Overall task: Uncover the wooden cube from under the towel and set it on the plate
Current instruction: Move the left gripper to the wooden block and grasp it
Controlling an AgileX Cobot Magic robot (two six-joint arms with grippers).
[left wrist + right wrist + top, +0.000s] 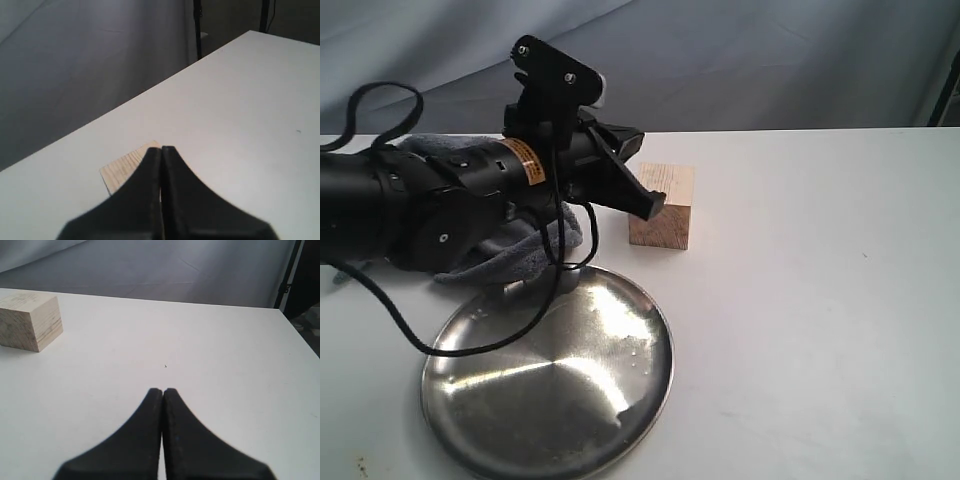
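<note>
Your left gripper (pixel 655 205) is pinched shut on nothing, tips well above the top edge of the wooden cube (pixel 670 228), so pressing on like this could just shove it away from the plate (pixel 620 420) beside your wrist instead of grasping it

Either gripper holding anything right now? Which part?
Nothing is held. The left gripper has its jaws shut together and empty, well above the wooden cube. The right gripper is shut and empty too.
</note>
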